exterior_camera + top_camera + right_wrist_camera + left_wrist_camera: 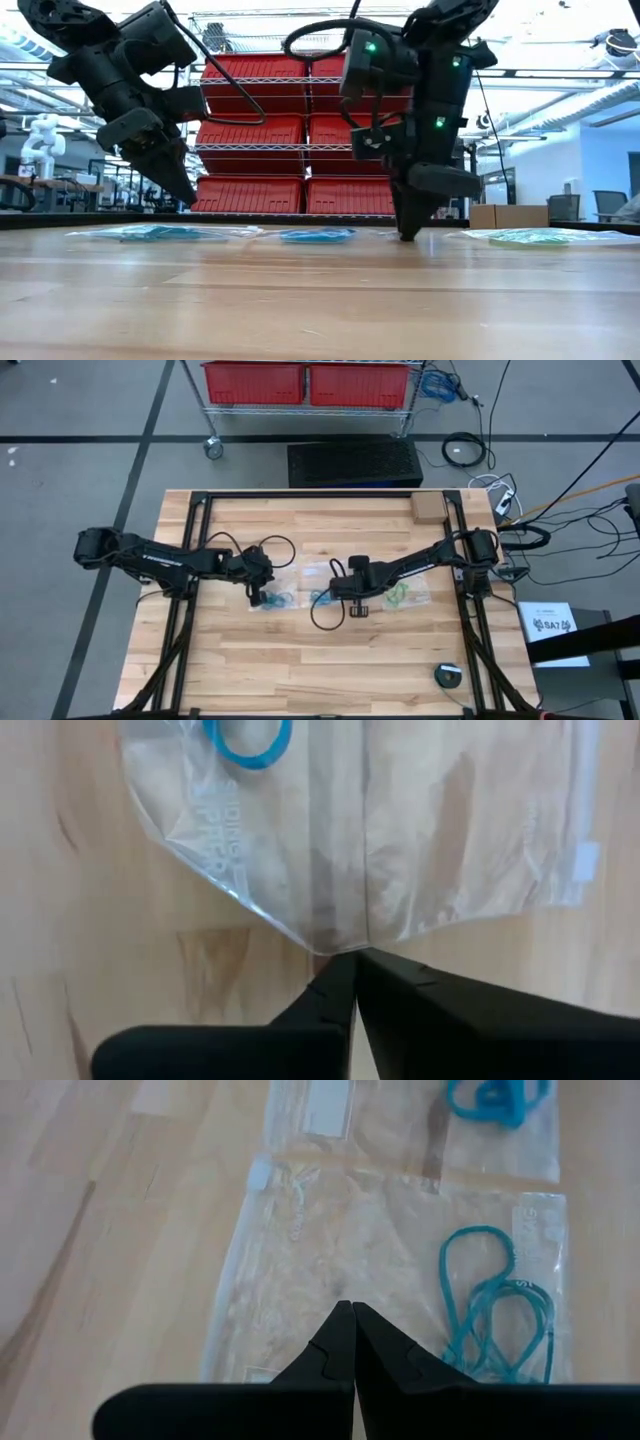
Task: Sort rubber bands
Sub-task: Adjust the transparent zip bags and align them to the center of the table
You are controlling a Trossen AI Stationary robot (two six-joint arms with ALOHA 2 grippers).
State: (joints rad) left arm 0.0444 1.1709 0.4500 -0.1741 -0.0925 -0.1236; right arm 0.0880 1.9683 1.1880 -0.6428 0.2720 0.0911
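Three clear plastic bags lie flat in a row at mid-table. One holds teal rubber bands (277, 598) (495, 1320), one holds blue bands (322, 598) (248, 740), and one holds green bands (400, 595) (540, 237). My left gripper (352, 1310) is shut and empty. It hangs a little above the teal bag (330, 1270), as the low view (188, 200) shows. My right gripper (355, 958) is shut, with its tips down at table height (407, 236) at a side edge of the blue-band bag (400, 840). My right gripper's shut fingertips point down and meet the table at the bag's side edge. The bag lies flat on the table. I cannot tell whether the edge is caught between the fingers or only lies against them.
A small cardboard box (427, 508) sits at the far right of the table. A round dark object (449, 675) sits near the front right. A wire cart with red bins (310, 385) stands beyond the far edge. Bare wood lies toward the near edge.
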